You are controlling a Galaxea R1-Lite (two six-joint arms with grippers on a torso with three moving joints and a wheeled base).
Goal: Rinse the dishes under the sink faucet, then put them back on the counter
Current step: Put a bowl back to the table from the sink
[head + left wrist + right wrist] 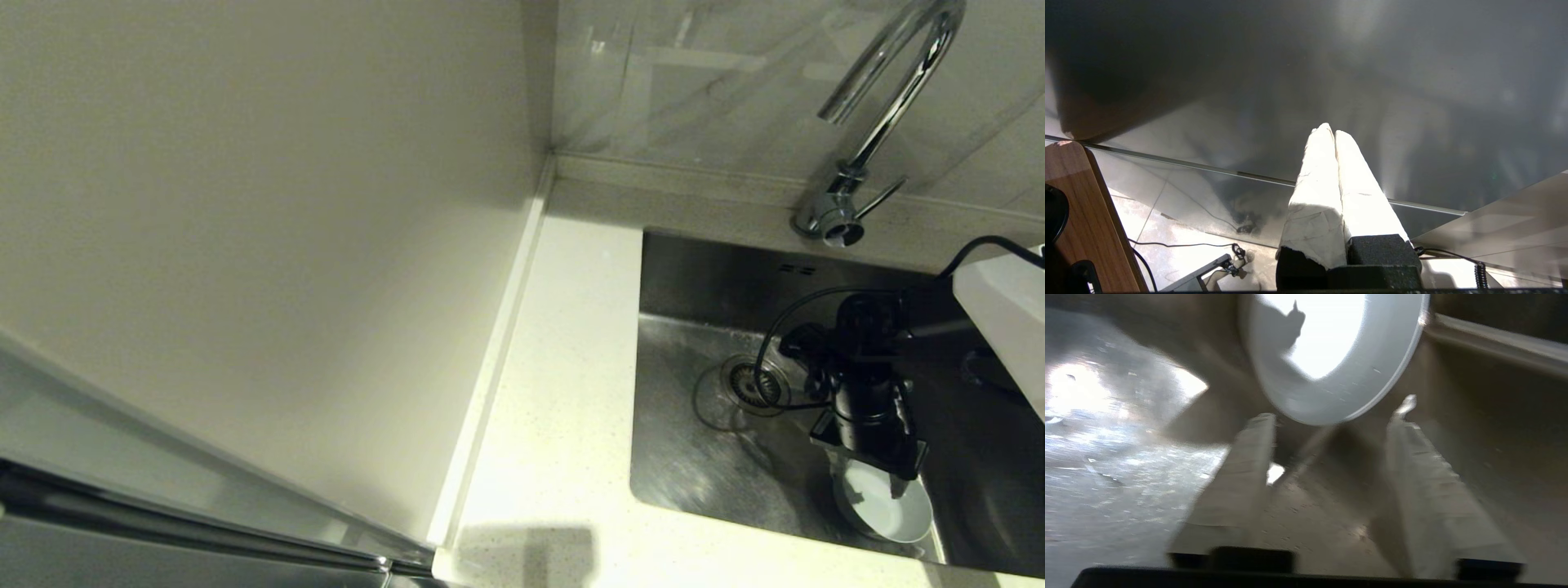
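White speckled counter (563, 392) flanks the steel sink (702, 457) where my right gripper (1331, 416) hangs, jaws apart and holding nothing. Just beyond their tips a pale bowl (886, 506) lies on the basin floor in the near corner, mouth up; being round, it has no long axis. My left gripper (1334, 134) is parked away, jaws together.
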